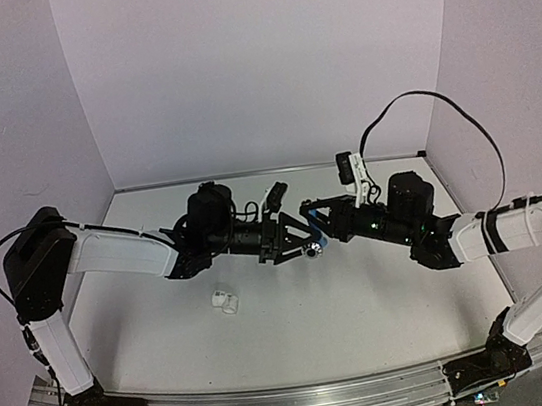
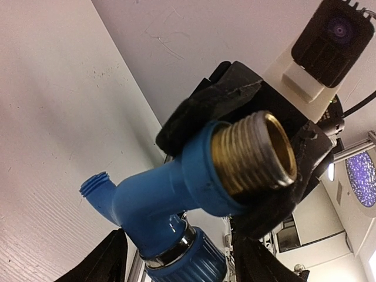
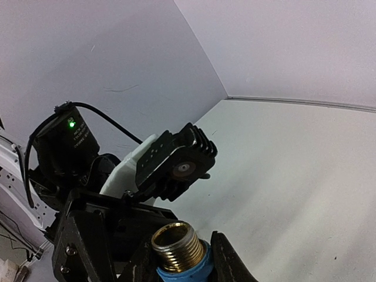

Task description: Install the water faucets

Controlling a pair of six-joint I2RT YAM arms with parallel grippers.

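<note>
Blue tap [image 2: 158, 200], gripped in my right end effector [image 2: 249, 155], my left end effector [image 2: 179, 261] open astride it: off-centre closing risked wrenching it loose.

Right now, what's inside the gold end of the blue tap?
The blue tap has a hollow gold end: only a dark hole shows. Its walls hide anything deeper.

Both arms have white tubular links [image 1: 117, 253] between black joint housings [image 1: 210, 215]. The black left end effector [image 1: 303, 247] and right end effector [image 1: 319, 225] each carry a ribbed black camera [image 3: 176, 161] on a white bracket [image 3: 120, 173]. A thin black cable [image 1: 438, 97] loops over the right arm [image 1: 522, 226], and a green light [image 3: 71, 124] glows on a black cylindrical motor [image 3: 61, 144].
</note>
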